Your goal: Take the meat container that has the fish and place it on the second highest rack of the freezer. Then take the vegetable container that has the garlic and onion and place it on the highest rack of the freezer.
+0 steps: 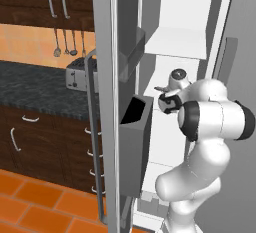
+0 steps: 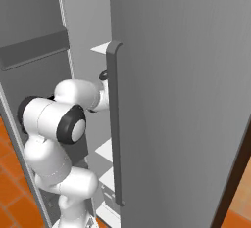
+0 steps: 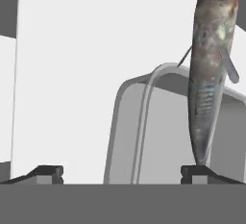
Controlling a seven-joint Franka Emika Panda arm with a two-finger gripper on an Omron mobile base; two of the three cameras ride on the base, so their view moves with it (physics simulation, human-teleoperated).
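In the hand view the meat container [image 3: 128,136], a grey tray with a rounded rim, rests on a white shelf [image 3: 67,74] inside the freezer [image 1: 175,42]. The long grey-brown fish [image 3: 209,74] lies across it. My gripper [image 3: 122,172] is open, its dark fingertips [image 3: 48,172] far apart, with the tray's near corner in front of the gap between them. The right fingertip sits just below the fish's near end. From the base views my arm [image 1: 210,117] reaches into the freezer at mid height, the hand partly hidden. The vegetable container is out of view.
The freezer's left door [image 1: 107,102] stands open with dark grey bins [image 1: 136,122]. The right door [image 2: 181,100] and its handle [image 2: 113,124] stand close beside my arm. To the left is a dark counter [image 1: 35,89] with a toaster [image 1: 76,74].
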